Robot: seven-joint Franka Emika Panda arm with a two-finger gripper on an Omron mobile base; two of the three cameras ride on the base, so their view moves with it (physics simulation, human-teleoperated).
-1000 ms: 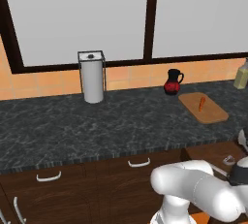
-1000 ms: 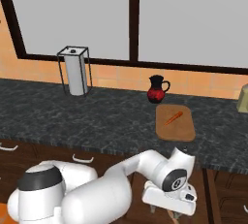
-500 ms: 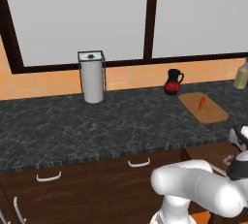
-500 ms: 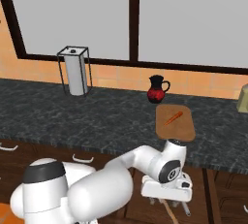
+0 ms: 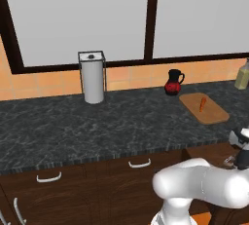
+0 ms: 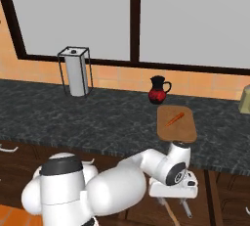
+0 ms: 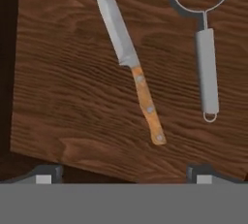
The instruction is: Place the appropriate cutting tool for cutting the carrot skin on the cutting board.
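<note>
Now low below countertop edge, wide-open empty gripper over brown wooden drawer floor. Directly ahead: wooden-handled steel knife, long axis running away, slightly skewed; metal peeler beside. Tiny orange carrot on light-brown cutting board. Since earlier frame, wrist rotated and moved forward.

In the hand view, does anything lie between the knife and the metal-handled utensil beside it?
No. Between the knife and the utensil, the hand view shows bare dark wood; they lie apart.
</note>
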